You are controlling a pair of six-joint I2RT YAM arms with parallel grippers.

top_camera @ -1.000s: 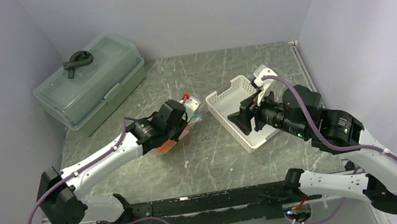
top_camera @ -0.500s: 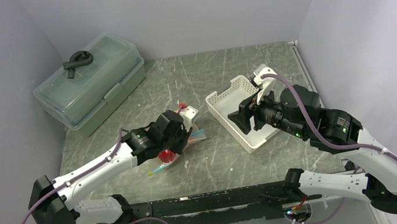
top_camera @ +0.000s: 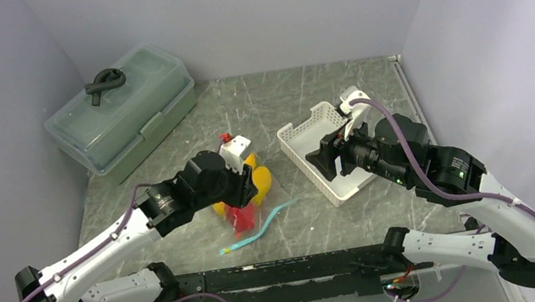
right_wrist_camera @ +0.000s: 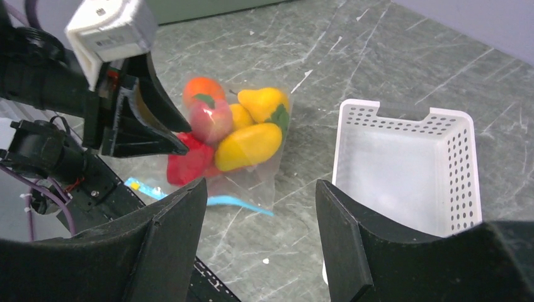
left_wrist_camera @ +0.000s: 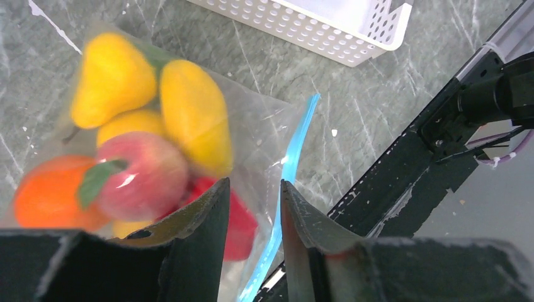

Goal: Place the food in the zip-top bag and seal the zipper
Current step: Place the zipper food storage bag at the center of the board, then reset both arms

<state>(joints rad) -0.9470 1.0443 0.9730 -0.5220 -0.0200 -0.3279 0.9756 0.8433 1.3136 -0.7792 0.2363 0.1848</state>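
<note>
The zip-top bag (right_wrist_camera: 264, 173) lies flat on the table with the food (right_wrist_camera: 242, 135) inside it. Through the clear plastic I see a yellow pear (left_wrist_camera: 113, 78), a yellow mango (left_wrist_camera: 192, 123), a pink peach (left_wrist_camera: 142, 176), an orange (left_wrist_camera: 50, 195) and a red pepper (left_wrist_camera: 236, 220). The teal zipper (top_camera: 260, 229) curls along the bag's near edge; whether it is pressed closed I cannot tell. My left gripper (left_wrist_camera: 254, 184) hovers well above the bag (top_camera: 258, 192), open, with nothing between its fingers. My right gripper (right_wrist_camera: 261, 185) hangs open and empty over the table beside the basket.
An empty white latticed basket (top_camera: 328, 154) sits right of the bag, under the right arm. A large translucent lidded box (top_camera: 125, 112) with a black loop on top stands at the back left. A black rail (top_camera: 266, 274) runs along the near edge.
The left gripper has opened and let go of the bag, which now lies on the table nearer the front. The left arm has moved up and toward the front. The right arm has hardly moved.
</note>
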